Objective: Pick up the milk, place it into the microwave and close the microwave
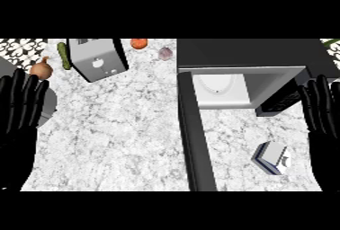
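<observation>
- Milk carton [272, 157] seen lying on the counter [119, 134], just left of and below the right hand [323, 110]; no legible print.
- Microwave [246, 85] open, door [197, 139] swung out.
- Right hand and left hand [23, 108] flat, fingers straight, nothing held.

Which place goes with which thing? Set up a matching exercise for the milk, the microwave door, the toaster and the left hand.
Things:
1. milk carton
2. microwave door
3. toaster
4. left hand

Places or states:
A. swung open, dark, edge-on at the middle
B. open, at the left edge
C. lying on the counter at lower right
D. at the back left, beside a cucumber

Pairs: 1-C, 2-A, 3-D, 4-B
</observation>
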`<state>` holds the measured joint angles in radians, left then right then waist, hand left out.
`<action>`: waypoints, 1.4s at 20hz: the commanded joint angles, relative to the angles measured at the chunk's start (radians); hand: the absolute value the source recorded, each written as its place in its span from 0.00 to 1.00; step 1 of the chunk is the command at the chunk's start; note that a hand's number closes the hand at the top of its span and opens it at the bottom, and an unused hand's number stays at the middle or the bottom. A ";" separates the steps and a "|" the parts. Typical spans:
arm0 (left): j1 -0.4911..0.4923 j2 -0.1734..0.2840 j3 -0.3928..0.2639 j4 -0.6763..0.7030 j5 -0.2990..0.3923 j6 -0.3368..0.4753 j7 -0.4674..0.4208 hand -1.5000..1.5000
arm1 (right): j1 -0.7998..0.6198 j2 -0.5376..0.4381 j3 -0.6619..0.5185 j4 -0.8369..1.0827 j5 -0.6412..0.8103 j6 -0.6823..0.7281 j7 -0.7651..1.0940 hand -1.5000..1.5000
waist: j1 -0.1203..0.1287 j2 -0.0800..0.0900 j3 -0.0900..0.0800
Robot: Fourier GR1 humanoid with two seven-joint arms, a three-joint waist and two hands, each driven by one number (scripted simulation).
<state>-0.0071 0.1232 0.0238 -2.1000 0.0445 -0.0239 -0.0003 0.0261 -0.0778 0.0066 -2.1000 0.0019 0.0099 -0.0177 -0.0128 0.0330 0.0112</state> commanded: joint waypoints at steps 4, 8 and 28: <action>0.108 -0.048 -0.072 -0.079 -0.124 0.064 0.016 0.00 | 0.036 0.075 0.033 -0.054 0.197 -0.262 0.054 0.00 | 0.017 -0.037 -0.012; 0.228 -0.120 -0.169 -0.164 -0.051 0.128 0.100 0.00 | 0.019 0.077 0.188 -0.042 0.113 -0.348 0.130 0.00 | 0.034 -0.038 -0.012; 0.544 -0.067 -0.242 -0.302 -0.006 0.111 -0.066 0.00 | 0.128 0.077 0.374 0.001 0.377 -0.668 0.134 0.00 | 0.016 -0.034 -0.012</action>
<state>0.5386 0.0366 -0.2673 -2.3702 -0.0100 0.0983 -0.0870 0.1469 -0.0100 0.3783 -2.0979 0.3243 -0.6310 0.0687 0.0052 -0.0022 0.0000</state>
